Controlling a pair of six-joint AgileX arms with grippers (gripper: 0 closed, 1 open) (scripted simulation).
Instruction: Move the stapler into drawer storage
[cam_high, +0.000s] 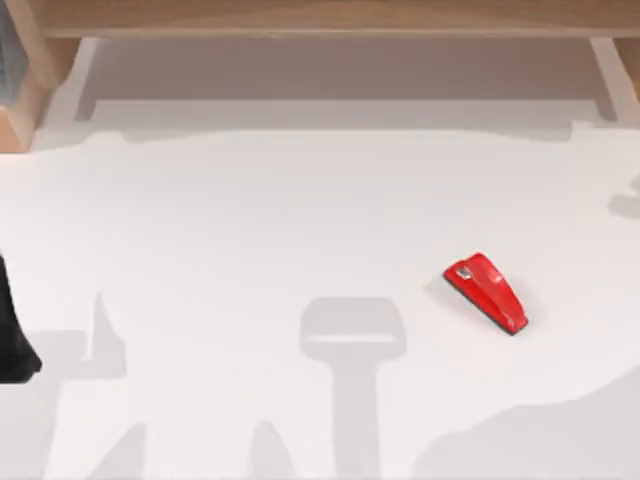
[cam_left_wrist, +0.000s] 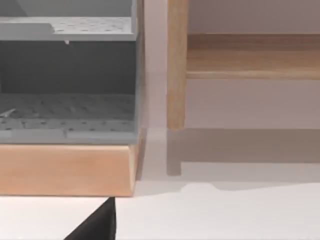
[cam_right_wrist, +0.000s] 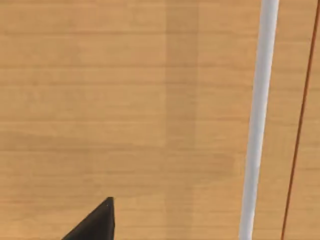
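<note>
Left wrist cam faces a grey drawer unit (cam_left_wrist: 67, 75) w/ two open compartments, perforated floors, sitting on a light wood base (cam_left_wrist: 65, 170). Just beside it a wood post (cam_left_wrist: 176, 65) stands upright, w/ a wood rail (cam_left_wrist: 252, 55) running off from it & a pale wall behind. White table (cam_left_wrist: 210, 215) in front; black finger (cam_left_wrist: 97, 225) tip pokes in at the frame edge.

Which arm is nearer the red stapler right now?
Probably the right. The stapler lies on the table's right half; the left arm sits at the far left edge, across the table from it. The right arm faces a wooden panel, so its spot is unsure.
</note>
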